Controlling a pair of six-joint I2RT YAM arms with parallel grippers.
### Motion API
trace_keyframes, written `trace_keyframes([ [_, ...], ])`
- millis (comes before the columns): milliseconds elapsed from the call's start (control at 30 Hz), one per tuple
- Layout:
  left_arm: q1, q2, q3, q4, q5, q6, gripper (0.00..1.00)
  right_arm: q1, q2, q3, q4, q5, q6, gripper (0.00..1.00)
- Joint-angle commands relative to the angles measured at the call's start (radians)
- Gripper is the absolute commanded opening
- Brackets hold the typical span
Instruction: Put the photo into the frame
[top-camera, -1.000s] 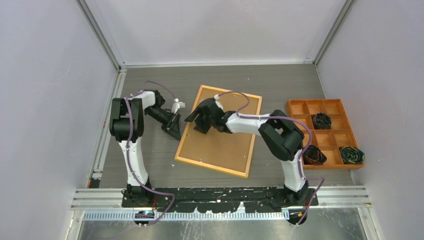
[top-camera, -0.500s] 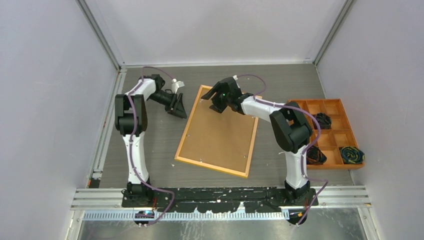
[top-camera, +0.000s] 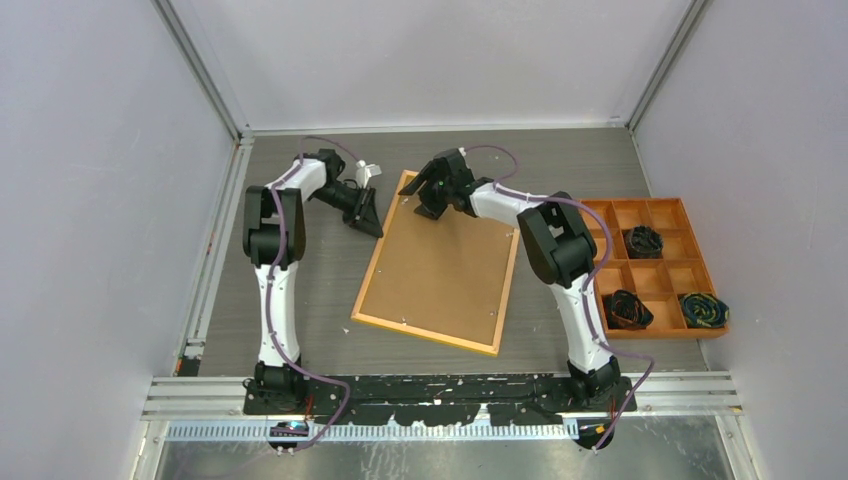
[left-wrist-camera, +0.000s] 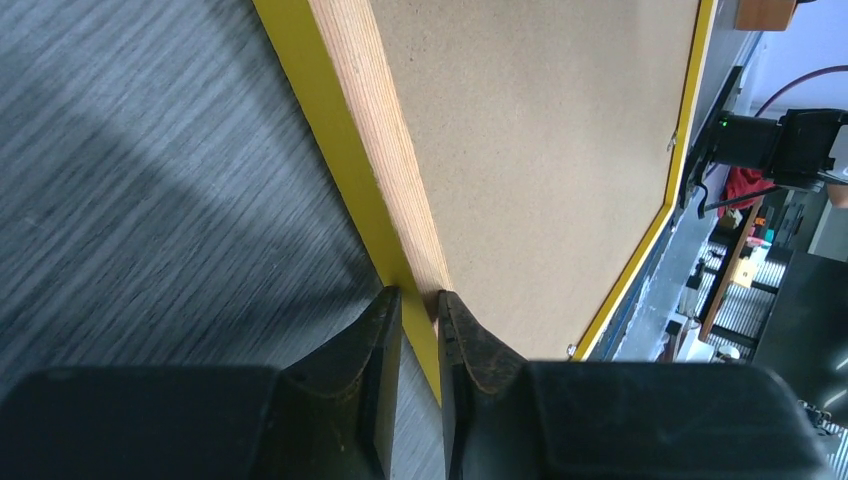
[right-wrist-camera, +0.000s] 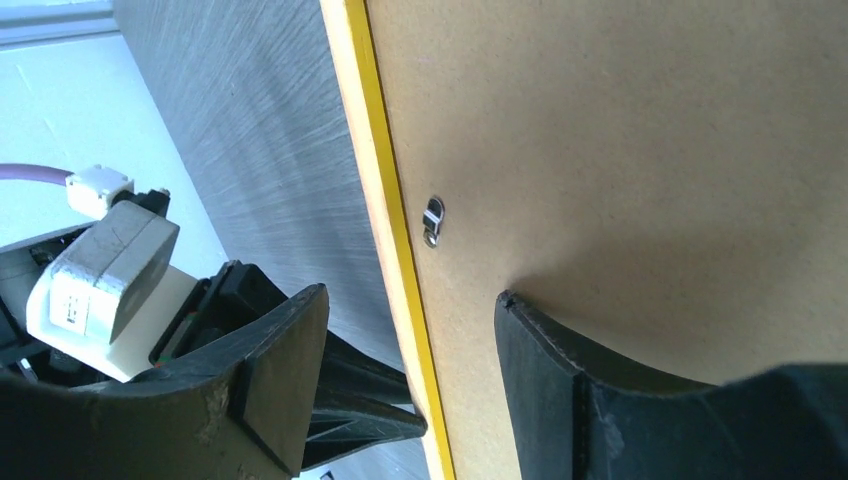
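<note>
So, biggest thing first: one grey wood-grain table (top-camera: 300, 290), and lying flat pretty much dead centre on it is the one big rectangular picture frame with the yellow edge (top-camera: 425, 335). It's face down, so you mostly see its tan wood-coloured rim and the single plain brown backing board (top-camera: 440, 270) filling it. The frame sits a bit skewed, its long sides running roughly from 12 to 6 o'clock.

Two white-and-black robot arms, the left one (top-camera: 268, 290) and the right one (top-camera: 585, 310), both reach out to the frame.

Over at 3 o'clock, well apart from the frame, there's one orange compartment tray (top-camera: 630, 201) with three dark tangled bundles (top-camera: 643, 240) in it, each in its own compartment: one toward 12 o'clock and two along the 6 o'clock side.

Left pincer (left-wrist-camera: 418, 298) is at about 10 o'clock of the frame, right at its long edge about halfway along. Fingers are down to a narrow slit, and the yellow edge runs straight into that slit. Honestly can't tell whether it's actually pinching the rim or just sitting on it.

Right pincer (right-wrist-camera: 410, 295) is at about 12 o'clock of the frame, spread wide with nothing in it, over the backing board just inside the yellow edge. One small metal turn clip (right-wrist-camera: 432, 220) shows between its fingers.
</note>
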Motion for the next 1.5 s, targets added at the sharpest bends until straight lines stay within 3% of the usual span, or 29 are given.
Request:
trace_keyframes([
  [0,0.002,-0.017,-0.024,0.024,0.002,0.012,0.19,-0.004,0.037,0.073,-0.024,0.004,-0.010,0.66],
  [900,0.002,-0.041,-0.073,0.011,0.003,0.065,0.17,-0.008,0.181,0.252,-0.050,-0.027,0.044,0.58],
  [1467,0.002,-0.047,-0.075,0.005,-0.004,0.075,0.15,-0.011,0.210,0.288,-0.044,-0.147,0.037,0.54],
])
